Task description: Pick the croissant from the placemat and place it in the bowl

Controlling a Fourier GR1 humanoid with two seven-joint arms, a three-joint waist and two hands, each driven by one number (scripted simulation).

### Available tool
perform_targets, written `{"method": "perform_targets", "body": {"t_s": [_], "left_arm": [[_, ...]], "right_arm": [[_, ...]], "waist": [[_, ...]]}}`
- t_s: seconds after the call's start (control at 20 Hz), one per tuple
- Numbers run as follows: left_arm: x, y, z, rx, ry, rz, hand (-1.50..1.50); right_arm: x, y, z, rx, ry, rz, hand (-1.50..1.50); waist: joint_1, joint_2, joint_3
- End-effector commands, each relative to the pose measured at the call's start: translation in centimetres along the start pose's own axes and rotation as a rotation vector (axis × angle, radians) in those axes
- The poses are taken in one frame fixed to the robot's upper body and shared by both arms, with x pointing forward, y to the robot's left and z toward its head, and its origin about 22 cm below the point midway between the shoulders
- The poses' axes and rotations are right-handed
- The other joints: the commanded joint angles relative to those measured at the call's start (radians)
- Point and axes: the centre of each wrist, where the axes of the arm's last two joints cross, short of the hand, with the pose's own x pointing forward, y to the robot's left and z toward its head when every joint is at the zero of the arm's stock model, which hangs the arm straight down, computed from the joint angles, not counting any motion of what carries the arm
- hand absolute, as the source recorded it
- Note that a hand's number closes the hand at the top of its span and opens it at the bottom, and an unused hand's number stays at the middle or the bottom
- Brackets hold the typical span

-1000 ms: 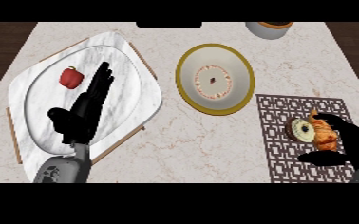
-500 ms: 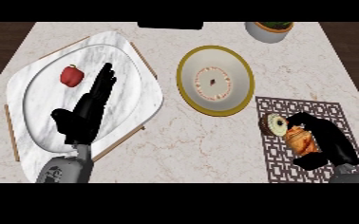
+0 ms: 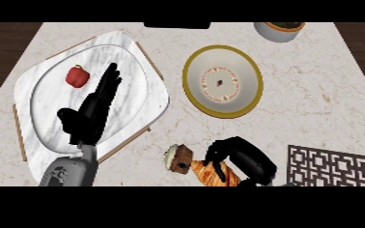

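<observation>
Head view, right hand point(image 3: 246, 160) fingers curled round flaky croissant point(image 3: 214, 173); round gold-rimmed bowl point(image 3: 191, 77)

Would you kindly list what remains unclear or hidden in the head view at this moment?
- Croissant: its right part is covered by the right hand curled round it.
- Placemat: cut off by the view's right and lower edges.
- Pot at the top: its upper part is cut off, contents unreadable.
- Bowl: the small marks inside are too small to identify.
</observation>
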Motion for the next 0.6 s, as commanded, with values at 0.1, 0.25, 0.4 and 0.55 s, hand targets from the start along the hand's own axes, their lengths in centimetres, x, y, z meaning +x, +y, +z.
{"method": "perform_targets", "body": {"t_s": [0.1,0.25,0.4,0.55], "left_arm": [[-0.8,1.7,0.1,0.039,0.013,-0.018,0.0],[-0.6,1.2,-0.6,0.057,-0.006,-0.001,0.0],[-0.1,-0.1,0.4,0.053,0.004,-0.006,0.0],[-0.6,-0.3,0.1,0.04,0.009,0.011,0.0]], "right_arm": [[8.2,1.9,-0.7,-0.051,-0.34,-0.127,1.5],[12.0,1.1,1.6,-0.15,-0.394,-0.058,1.5],[15.3,-1.4,3.8,-0.236,-0.404,0.016,1.5],[18.9,-2.8,4.0,-0.263,-0.365,0.059,1.5]], "waist": [[-0.046,0.002,0.015],[-0.052,0.002,0.015],[-0.043,0.001,0.016],[-0.034,0.006,0.015]]}}
